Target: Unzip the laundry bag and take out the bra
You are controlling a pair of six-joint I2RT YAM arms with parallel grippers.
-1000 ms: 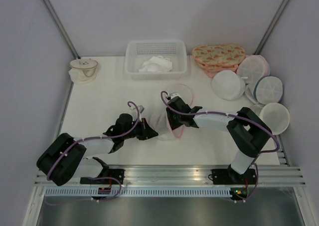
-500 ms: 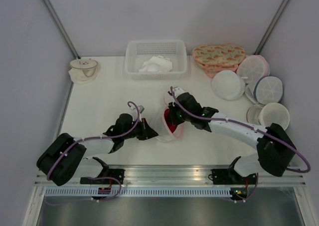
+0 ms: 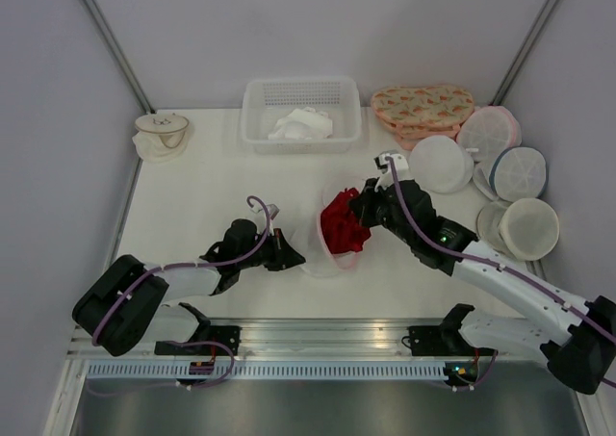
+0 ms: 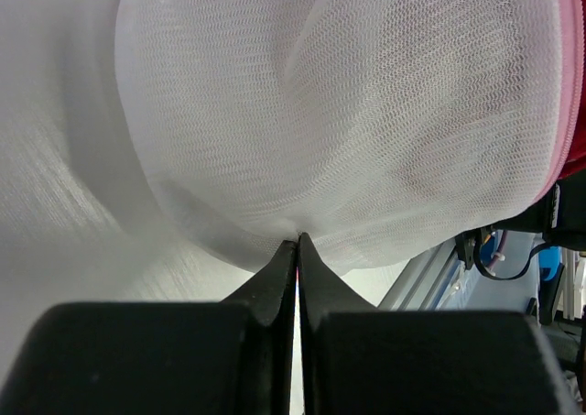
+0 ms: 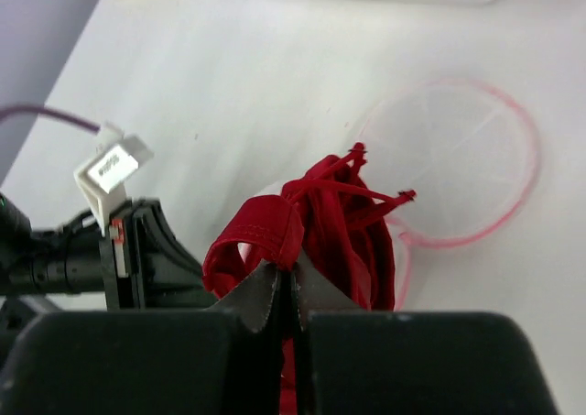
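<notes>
Right end effector [image 5: 293, 273]: fingers pressed together on a fold of the dark red bra [image 5: 320, 227]; right of centre in the top view [image 3: 366, 208].
Left end effector [image 4: 298, 241]: tips closed together, pinching a small tuck of the laundry bag's white mesh; left of centre in the top view [image 3: 289, 256].
Bra: bunched and held up at the bag's open mouth, centre of the top view [image 3: 339, 222]; thin straps stick out to the right in the right wrist view.
Laundry bag [image 4: 348, 113]: unzipped, on the tabletop between the two end effectors [image 3: 320, 251]; pink zip rim at the right edge of the left wrist view; its round mesh flap lies flat, upper right in the right wrist view.
Tabletop [image 3: 212, 186]: white.
White basket [image 3: 255, 118]: upper centre, holding a white cloth [image 3: 303, 125].
Floral bag [image 3: 422, 107]: upper right.
Round white bags: below the floral bag, one with a blue-grey rim [image 3: 520, 173].
</notes>
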